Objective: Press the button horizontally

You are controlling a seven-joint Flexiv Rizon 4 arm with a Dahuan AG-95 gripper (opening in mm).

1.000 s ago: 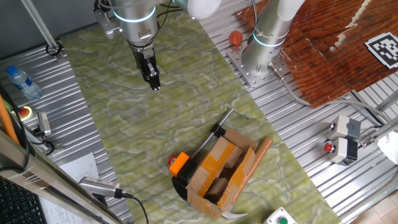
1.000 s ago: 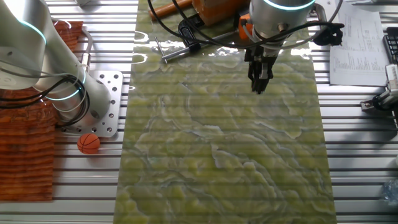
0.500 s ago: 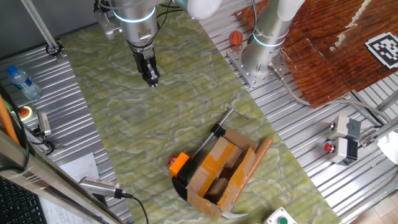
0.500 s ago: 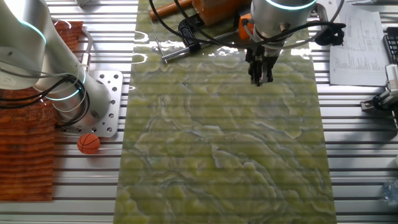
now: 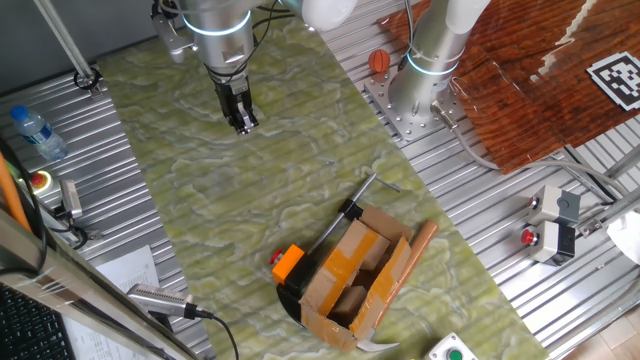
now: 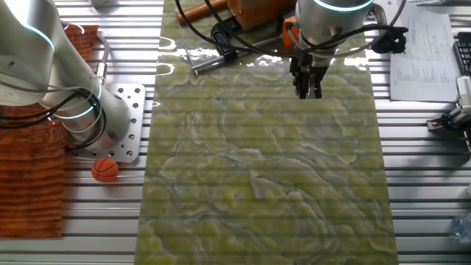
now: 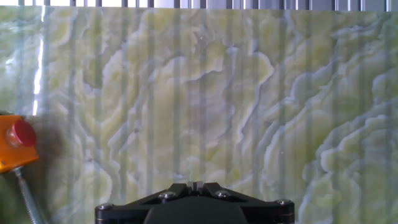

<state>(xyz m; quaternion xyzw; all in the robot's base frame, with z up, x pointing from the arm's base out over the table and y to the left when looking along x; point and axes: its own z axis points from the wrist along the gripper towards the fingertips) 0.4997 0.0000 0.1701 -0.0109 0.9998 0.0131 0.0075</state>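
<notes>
The small red button (image 5: 276, 258) sits on the side of an orange cube housing (image 5: 289, 263) with a black base, next to a cardboard box near the mat's front. In the hand view the button (image 7: 22, 133) and housing (image 7: 11, 149) are at the far left edge. In the other fixed view only a bit of the orange housing (image 6: 288, 31) shows behind the arm. My gripper (image 5: 243, 125) hangs over the green mat, far from the button; it also shows in the other fixed view (image 6: 309, 91). In the hand view the gripper (image 7: 194, 184) has its fingertips touching, shut and empty.
An open cardboard box (image 5: 355, 275) with an orange cylinder (image 5: 418, 247) and a metal rod (image 5: 358, 195) lies beside the housing. A second arm's base (image 5: 415, 95) and a small orange ball (image 5: 378, 61) stand at the back. A grey-box red button (image 5: 528, 238) lies off the mat and a green button (image 5: 455, 351) lies on it.
My gripper has shifted a little, its tip now higher in both fixed views. Nothing else has moved.
</notes>
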